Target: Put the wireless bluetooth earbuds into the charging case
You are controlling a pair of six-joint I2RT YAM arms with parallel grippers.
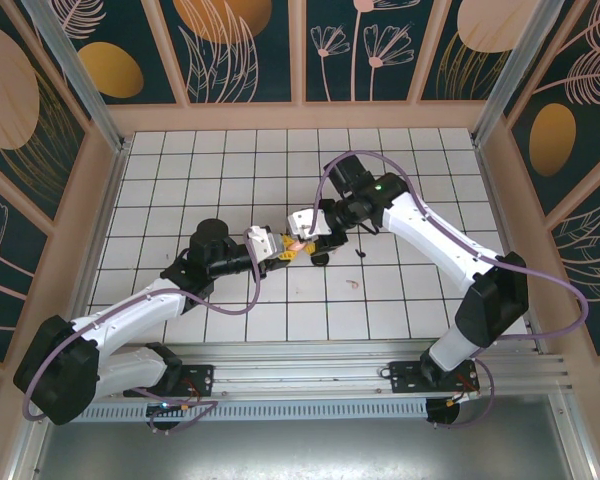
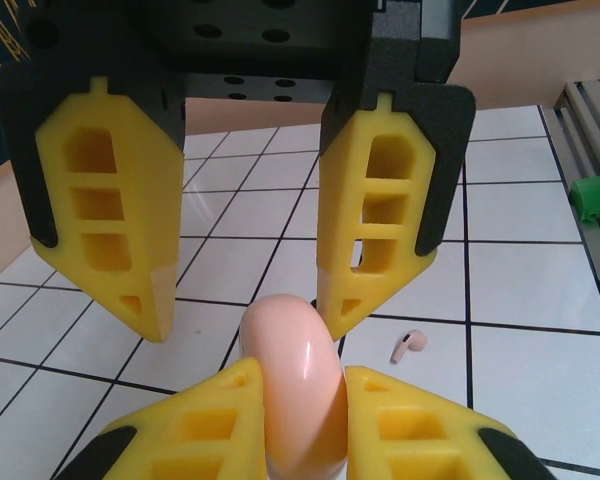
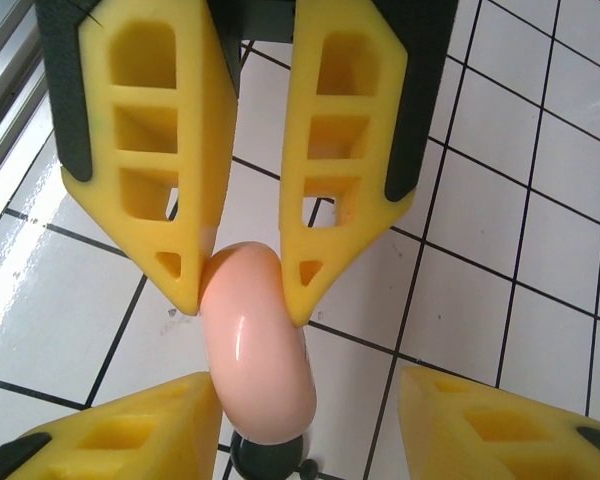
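Note:
The charging case is a smooth, rounded pale-pink shell held on edge above the tiles. My left gripper is shut on its near end. The right gripper faces it from the far side with its fingers spread to either side of the case's other end. In the right wrist view the case lies against my right gripper's left finger, well apart from the other. One earbud, tiny and pale pink, lies loose on the white tiles beside the case. From above, both grippers meet at the case mid-table.
A small dark round piece sits on the tiles just under the case, seen from above as a dark round piece. A green block sits by the metal rail. Wooden walls ring the tiled table.

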